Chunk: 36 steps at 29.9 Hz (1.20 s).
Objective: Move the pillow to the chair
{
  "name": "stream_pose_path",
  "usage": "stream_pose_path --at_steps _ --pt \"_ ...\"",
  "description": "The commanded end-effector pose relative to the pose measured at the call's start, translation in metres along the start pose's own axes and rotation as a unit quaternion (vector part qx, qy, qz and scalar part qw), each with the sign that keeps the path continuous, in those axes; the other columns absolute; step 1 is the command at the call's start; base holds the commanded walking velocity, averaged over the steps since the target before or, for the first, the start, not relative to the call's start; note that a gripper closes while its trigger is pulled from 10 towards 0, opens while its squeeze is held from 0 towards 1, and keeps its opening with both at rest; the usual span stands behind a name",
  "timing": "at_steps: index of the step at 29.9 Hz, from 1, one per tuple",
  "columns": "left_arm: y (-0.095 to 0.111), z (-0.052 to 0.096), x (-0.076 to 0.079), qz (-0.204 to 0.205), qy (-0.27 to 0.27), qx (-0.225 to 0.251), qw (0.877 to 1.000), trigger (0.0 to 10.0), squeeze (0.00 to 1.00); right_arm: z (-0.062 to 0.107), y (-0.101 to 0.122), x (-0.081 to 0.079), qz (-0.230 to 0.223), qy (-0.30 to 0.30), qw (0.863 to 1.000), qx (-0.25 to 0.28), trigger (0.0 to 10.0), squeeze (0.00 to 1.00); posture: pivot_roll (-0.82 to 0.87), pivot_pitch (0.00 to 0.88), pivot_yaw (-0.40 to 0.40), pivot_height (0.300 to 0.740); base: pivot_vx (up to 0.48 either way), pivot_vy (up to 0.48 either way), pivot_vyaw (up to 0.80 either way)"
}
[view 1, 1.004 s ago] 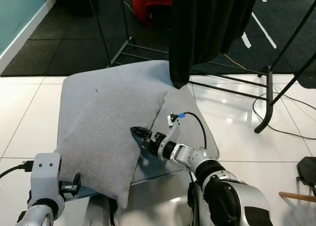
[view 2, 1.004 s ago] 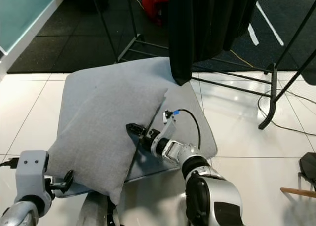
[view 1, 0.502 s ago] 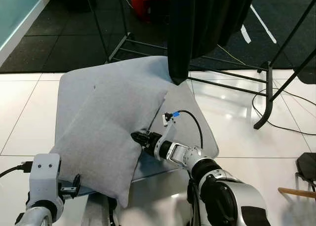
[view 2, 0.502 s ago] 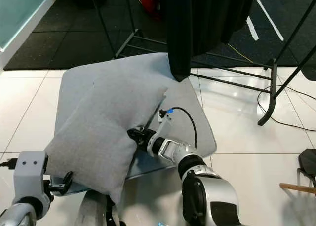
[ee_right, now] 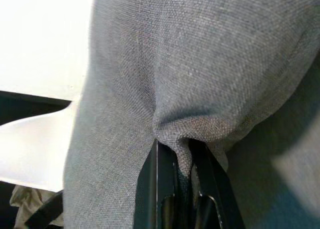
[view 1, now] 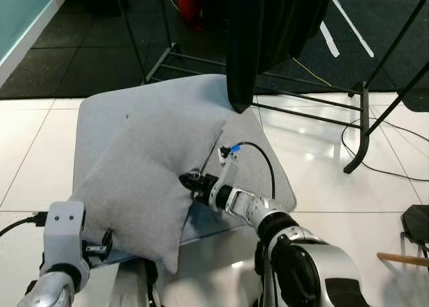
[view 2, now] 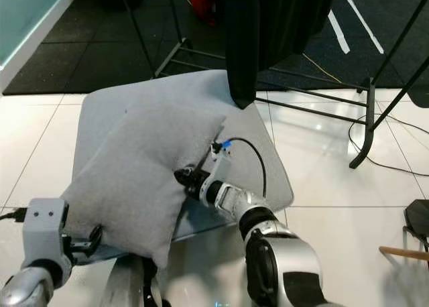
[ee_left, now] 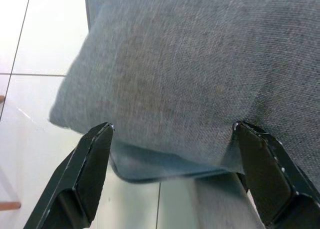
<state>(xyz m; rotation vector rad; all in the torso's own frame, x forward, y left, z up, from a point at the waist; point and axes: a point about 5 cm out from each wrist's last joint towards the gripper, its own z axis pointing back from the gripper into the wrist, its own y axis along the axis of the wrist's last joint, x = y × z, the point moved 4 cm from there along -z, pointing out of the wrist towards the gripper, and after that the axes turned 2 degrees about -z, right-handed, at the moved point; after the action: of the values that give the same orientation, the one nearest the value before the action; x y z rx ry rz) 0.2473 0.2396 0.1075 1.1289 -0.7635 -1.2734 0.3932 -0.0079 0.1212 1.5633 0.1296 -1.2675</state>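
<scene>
A grey pillow [view 1: 147,179] lies slanted across the grey seat of the chair [view 1: 268,166], with its near corner hanging over the seat's front edge. My right gripper [view 1: 191,181] is at the pillow's right edge and is shut on a fold of its fabric [ee_right: 182,139], pinched between the two black fingers [ee_right: 162,189]. My left gripper [ee_left: 172,126] is low at the front left, open. Its fingers [ee_left: 90,169] stand wide apart on either side of the pillow's lower edge.
A black garment [view 1: 268,32] hangs from a black metal rack [view 1: 362,126] just behind the chair. Something red [view 1: 204,2] lies on the dark mat beyond. White tiled floor surrounds the chair, with cables [view 1: 395,146] and a wooden stick [view 1: 402,259] at the right.
The view has shifted a little. My right gripper has stayed at the pillow's right edge, and my left gripper has come slightly closer under the pillow's lower edge.
</scene>
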Motion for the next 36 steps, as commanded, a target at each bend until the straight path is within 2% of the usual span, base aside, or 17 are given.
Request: stream_pose_path --at_steps 1,5,7,8,10,11,15,16,24,33,36 --pt "-0.006 -0.004 0.003 0.01 0.0 -0.009 1.0 10.0 0.0 0.001 0.014 -0.011 0.011 0.042 0.999 0.02 0.0 0.0 -0.02 0.305 -0.004 0.499 0.0 0.0 -0.42" --pt "0.008 -0.017 0.017 0.029 -0.012 0.021 0.999 10.0 0.0 0.01 0.035 -0.023 0.06 0.099 0.993 0.034 0.0 0.0 -0.06 0.26 -0.015 0.513 0.0 0.0 0.0" --pt "0.012 -0.022 0.022 0.034 -0.015 0.029 0.999 10.0 0.0 0.014 0.04 -0.024 0.068 0.107 0.991 0.037 0.0 0.0 -0.07 0.247 -0.02 0.522 0.0 0.0 0.0" --pt "0.014 -0.026 0.026 0.037 -0.018 0.032 0.999 10.0 0.0 0.017 0.042 -0.023 0.081 0.109 0.99 0.035 0.0 0.0 -0.09 0.219 -0.028 0.527 0.0 0.0 0.0" --pt "0.015 -0.029 0.03 0.039 -0.02 0.034 0.998 10.0 0.0 0.02 0.044 -0.022 0.099 0.112 0.988 0.031 0.0 0.0 -0.09 0.219 -0.028 0.536 0.0 0.0 0.0" --pt "0.017 -0.033 0.033 0.045 -0.021 0.037 0.998 10.0 0.0 0.023 0.045 -0.02 0.106 0.11 0.988 0.033 0.0 0.0 -0.11 0.185 -0.036 0.541 0.0 0.0 0.0" --pt "0.02 -0.04 0.04 0.053 -0.025 0.044 0.997 10.0 0.0 0.027 0.047 -0.015 0.11 0.101 0.988 0.037 0.0 0.0 -0.13 0.155 -0.04 0.55 0.0 0.0 0.0" --pt "0.025 -0.046 0.046 0.058 -0.028 0.054 0.996 10.0 0.0 0.031 0.048 -0.011 0.111 0.097 0.988 0.039 0.0 0.0 -0.13 0.128 -0.043 0.559 0.0 0.0 0.0" --pt "0.034 -0.058 0.05 0.059 -0.026 0.072 0.995 10.0 0.0 0.031 0.047 -0.015 0.127 0.103 0.986 0.034 0.0 0.0 -0.13 0.08 -0.045 0.592 0.0 0.0 0.0" --pt "0.031 -0.064 0.046 0.06 -0.018 0.073 0.995 10.0 0.0 0.028 0.047 -0.018 0.135 0.108 0.984 0.034 0.0 0.0 -0.13 0.036 -0.051 0.625 -0.401 0.0 0.0" --pt "0.031 -0.065 0.046 0.062 -0.015 0.076 0.995 10.0 0.0 0.029 0.047 -0.018 0.136 0.108 0.984 0.034 0.0 0.0 -0.13 0.023 -0.048 0.634 0.0 0.0 0.0"
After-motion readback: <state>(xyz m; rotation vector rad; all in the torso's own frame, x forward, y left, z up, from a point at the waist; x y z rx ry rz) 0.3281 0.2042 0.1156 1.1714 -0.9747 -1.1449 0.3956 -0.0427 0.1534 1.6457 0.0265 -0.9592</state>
